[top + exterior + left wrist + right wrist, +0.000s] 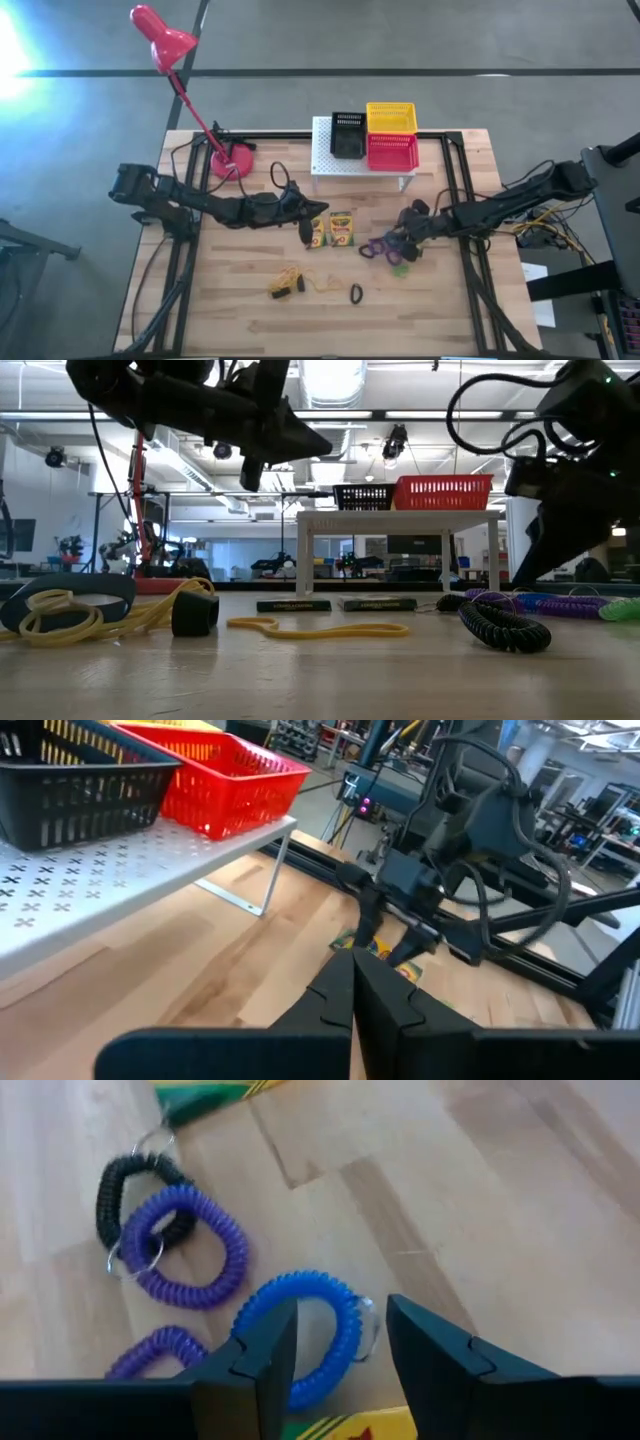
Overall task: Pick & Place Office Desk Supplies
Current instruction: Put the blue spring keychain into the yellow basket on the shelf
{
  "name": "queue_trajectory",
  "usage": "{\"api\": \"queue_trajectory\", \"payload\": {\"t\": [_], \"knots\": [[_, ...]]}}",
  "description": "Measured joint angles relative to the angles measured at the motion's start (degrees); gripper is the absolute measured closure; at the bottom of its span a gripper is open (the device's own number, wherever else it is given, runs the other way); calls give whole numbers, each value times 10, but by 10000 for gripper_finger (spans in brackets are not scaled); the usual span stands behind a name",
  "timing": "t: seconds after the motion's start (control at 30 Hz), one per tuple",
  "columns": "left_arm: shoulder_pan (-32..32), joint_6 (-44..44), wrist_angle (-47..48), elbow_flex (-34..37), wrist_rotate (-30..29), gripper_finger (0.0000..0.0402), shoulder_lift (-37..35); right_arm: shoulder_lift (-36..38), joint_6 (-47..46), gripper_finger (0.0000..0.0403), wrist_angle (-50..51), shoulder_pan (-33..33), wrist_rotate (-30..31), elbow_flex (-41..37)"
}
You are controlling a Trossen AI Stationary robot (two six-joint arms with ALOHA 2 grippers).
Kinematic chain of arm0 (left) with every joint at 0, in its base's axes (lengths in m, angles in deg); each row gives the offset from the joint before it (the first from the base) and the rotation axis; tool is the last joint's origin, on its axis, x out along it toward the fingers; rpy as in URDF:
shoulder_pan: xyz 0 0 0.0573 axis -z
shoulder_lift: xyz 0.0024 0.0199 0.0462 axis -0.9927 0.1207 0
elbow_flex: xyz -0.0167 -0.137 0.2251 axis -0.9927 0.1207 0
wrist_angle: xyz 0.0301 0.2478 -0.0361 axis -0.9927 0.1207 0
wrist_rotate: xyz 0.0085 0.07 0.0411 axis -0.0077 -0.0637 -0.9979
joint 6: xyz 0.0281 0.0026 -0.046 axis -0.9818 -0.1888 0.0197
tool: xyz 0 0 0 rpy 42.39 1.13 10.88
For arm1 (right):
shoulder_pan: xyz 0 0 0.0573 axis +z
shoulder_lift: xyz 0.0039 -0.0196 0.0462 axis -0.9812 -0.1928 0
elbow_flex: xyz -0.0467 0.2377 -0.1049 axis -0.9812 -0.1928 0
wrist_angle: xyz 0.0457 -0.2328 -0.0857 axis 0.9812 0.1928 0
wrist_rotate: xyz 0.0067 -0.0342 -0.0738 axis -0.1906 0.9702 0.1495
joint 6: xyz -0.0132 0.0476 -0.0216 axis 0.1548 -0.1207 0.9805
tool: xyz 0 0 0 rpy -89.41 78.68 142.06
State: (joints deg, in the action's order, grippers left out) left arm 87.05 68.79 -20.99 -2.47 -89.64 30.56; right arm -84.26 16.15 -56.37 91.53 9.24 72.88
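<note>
Coil rings (385,248) cluster right of crayon boxes (342,229); right gripper (340,1345) jaws parted, empty, straddling blue ring (305,1330) for pickup; left gripper (304,232) shut, empty, beside boxes.

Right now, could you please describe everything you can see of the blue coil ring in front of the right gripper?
The blue coil ring is a spiral cord, plastic by its look, closed into a loop with a small metal key ring on one side. It lies flat on the wooden table, just ahead of the open right gripper, whose fingers stand to either side of it without visibly gripping. A purple coil ring lies close beside it.
</note>
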Motion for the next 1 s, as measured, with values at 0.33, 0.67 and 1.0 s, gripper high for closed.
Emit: {"api": "queue_trajectory", "payload": {"t": [0.33, 0.67, 1.0], "knots": [[0, -4, 1, 0, -27, 396, 0, -74, 26, 289, -9, 0, 3, 12], [0, -4, 3, -1, -27, 396, 0, -113, 54, 364, -5, 1, 2, 46], [-1, -4, 5, -1, -27, 396, 0, -34, 138, 372, -1, 1, -4, 141]]}}
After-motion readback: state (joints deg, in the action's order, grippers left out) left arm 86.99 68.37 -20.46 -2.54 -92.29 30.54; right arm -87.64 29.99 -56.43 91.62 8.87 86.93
